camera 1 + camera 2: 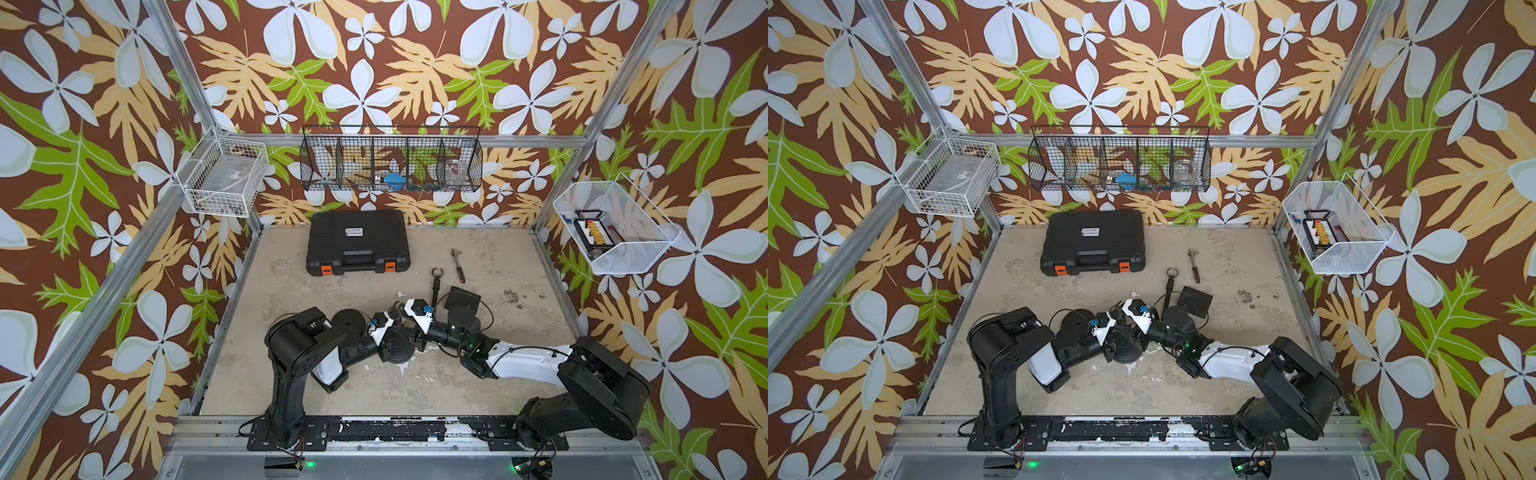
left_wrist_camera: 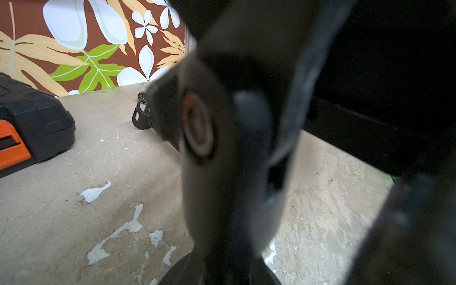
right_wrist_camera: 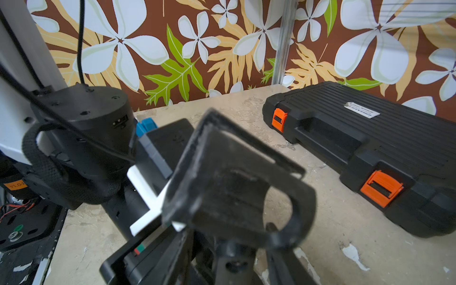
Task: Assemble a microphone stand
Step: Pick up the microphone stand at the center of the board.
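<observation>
1. The left end effector (image 1: 392,315) is clamped shut, contents hidden; we judge it steadies a stand part.
2. We cannot tell whether the right end effector (image 1: 404,309) grips.
3. The round base (image 1: 400,351) sits on the counter (image 1: 519,257) beneath both; the clip-tipped pole (image 1: 435,287) lies just beyond.
</observation>
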`<state>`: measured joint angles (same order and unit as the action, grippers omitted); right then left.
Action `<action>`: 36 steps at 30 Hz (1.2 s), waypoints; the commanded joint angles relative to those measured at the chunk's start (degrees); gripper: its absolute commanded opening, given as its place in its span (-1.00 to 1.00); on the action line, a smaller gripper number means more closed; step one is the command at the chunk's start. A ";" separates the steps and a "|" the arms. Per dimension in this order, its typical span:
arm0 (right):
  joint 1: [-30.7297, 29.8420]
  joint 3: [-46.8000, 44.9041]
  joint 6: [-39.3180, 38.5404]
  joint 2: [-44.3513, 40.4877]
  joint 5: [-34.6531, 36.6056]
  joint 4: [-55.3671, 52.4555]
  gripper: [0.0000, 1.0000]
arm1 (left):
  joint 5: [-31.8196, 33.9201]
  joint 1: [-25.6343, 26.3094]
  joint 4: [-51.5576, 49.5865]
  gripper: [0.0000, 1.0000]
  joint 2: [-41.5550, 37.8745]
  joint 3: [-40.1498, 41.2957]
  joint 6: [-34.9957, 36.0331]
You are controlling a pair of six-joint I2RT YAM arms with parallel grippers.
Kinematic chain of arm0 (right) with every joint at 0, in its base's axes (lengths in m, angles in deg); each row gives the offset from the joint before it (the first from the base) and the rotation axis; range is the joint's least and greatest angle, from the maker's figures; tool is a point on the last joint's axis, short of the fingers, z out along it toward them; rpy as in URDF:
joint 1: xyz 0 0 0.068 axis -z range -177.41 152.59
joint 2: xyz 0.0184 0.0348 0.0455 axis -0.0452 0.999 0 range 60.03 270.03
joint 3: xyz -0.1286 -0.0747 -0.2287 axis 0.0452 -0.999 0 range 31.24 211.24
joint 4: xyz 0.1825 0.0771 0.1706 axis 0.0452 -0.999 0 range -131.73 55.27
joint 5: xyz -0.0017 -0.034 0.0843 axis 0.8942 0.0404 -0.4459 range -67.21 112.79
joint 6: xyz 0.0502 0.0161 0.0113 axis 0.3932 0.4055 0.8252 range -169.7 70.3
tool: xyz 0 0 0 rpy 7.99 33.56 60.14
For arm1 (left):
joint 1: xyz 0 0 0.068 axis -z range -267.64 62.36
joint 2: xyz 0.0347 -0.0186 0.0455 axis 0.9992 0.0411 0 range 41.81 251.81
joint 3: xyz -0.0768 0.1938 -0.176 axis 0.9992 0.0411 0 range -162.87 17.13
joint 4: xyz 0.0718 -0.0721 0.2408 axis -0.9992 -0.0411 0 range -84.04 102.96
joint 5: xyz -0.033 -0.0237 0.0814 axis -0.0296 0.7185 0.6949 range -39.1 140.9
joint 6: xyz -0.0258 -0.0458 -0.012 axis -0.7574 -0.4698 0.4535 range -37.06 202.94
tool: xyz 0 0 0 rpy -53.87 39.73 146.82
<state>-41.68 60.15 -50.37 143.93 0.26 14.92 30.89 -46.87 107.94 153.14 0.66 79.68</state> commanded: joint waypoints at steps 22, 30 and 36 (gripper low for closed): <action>0.41 9.48 -1.23 -4.71 11.07 -6.36 -1.00 | -1.16 0.01 -0.01 -0.06 -21.00 6.10 -12.25; 2.65 18.76 1.26 -6.75 15.30 -13.79 -1.00 | 7.97 -0.53 -39.73 -0.01 -41.47 0.57 -19.06; 6.80 21.63 3.36 -10.05 9.60 -18.62 -1.00 | 4.65 -8.01 -47.77 0.12 -49.53 1.42 -32.19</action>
<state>-36.04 80.91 -48.73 135.34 13.09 -3.84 37.30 -52.73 67.07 105.29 1.71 55.46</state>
